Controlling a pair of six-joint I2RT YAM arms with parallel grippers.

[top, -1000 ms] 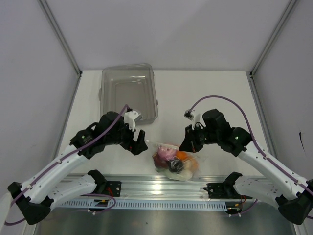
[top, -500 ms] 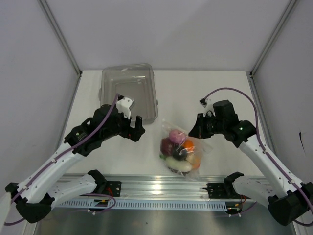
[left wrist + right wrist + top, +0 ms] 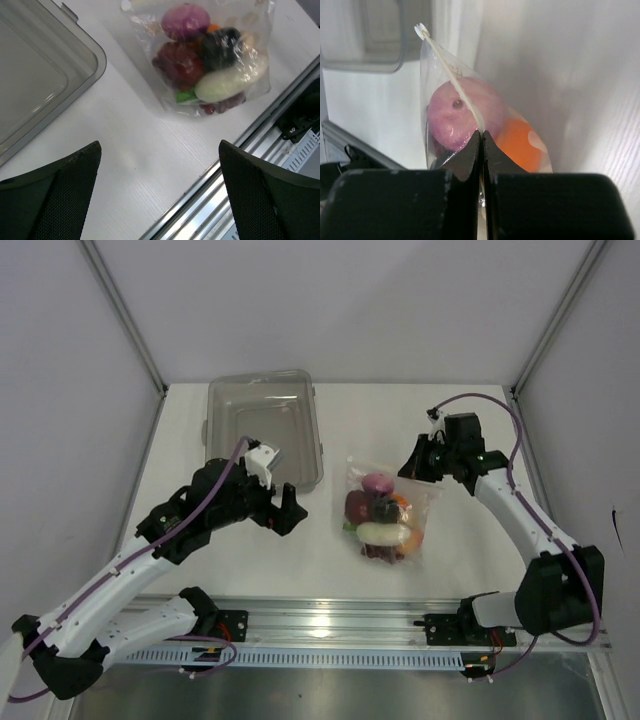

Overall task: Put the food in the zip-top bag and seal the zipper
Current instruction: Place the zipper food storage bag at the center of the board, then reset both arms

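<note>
The zip-top bag (image 3: 420,510) hangs over the table right of centre with the food inside. I see a pink bulb (image 3: 377,481), a white oblong piece (image 3: 382,534), an orange (image 3: 401,503) and a dark red piece (image 3: 357,506). My right gripper (image 3: 412,469) is shut on the zipper (image 3: 451,75) at the bag's far right corner; the pink bulb (image 3: 455,120) and orange (image 3: 520,142) sit just beyond the jaws (image 3: 482,136). My left gripper (image 3: 286,510) is open and empty, left of the bag (image 3: 250,30), which shows in its wrist view above the fingers (image 3: 65,185).
The rigid clear bin (image 3: 265,430) stands at the back left, close to my left gripper, and shows in the left wrist view (image 3: 40,75) and the right wrist view (image 3: 365,35). The metal rail (image 3: 320,615) runs along the table's near edge.
My right gripper has carried the bag from near the front edge towards the back right, holding its top edge. My left gripper has moved only a little.
</note>
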